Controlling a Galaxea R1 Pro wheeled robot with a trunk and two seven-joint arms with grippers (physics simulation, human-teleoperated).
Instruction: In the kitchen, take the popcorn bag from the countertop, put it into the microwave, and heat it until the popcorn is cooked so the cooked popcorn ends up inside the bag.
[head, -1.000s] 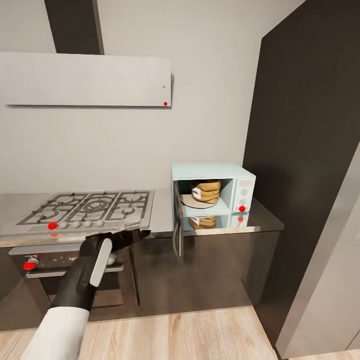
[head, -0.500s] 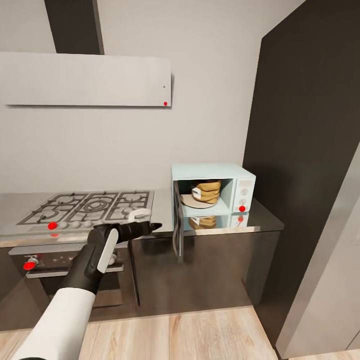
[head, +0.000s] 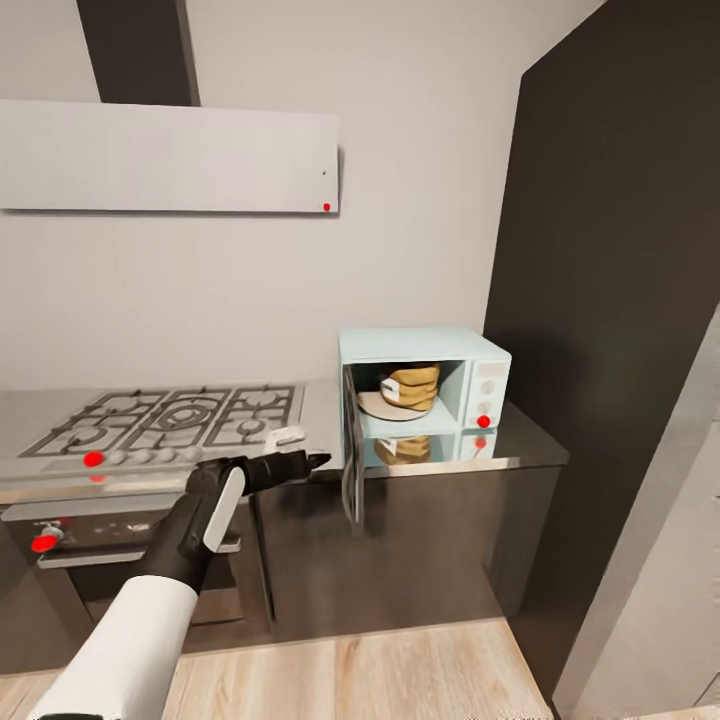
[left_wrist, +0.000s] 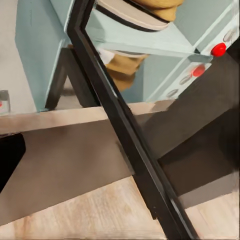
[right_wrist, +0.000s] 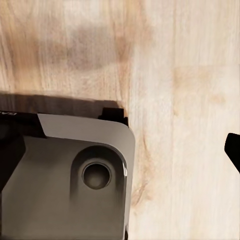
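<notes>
The left arm reaches forward from the lower left of the head view, white sleeve below and black forearm above, stretched nearly level toward the open microwave door (head: 352, 462). The left end effector (head: 318, 460) sits at the table's front edge, just short of the door's lower part; its dark fingers are spread wide apart with nothing held between them.

The microwave (head: 425, 345) stands on the grey table (head: 520, 440), to the right of the gas hob (head: 170, 415) and against the wall. Its door swings outward on the left side, seen almost edge-on, overhanging the table's front. Inside, the popcorn bag (head: 408, 386) sits squat and folded on the pale turntable plate (head: 385, 406), white label facing the opening. Its reflection shows in the glossy table below.

The left wrist view looks along the dark door frame (left_wrist: 125, 140) toward the bag (left_wrist: 155, 4) on its plate.

The right wrist view faces wooden floor (right_wrist: 185, 100) and a grey part of the robot's base (right_wrist: 75, 175); a dark fingertip (right_wrist: 233, 149) shows at the edge, and whether the right end effector is open or closed cannot be told.
</notes>
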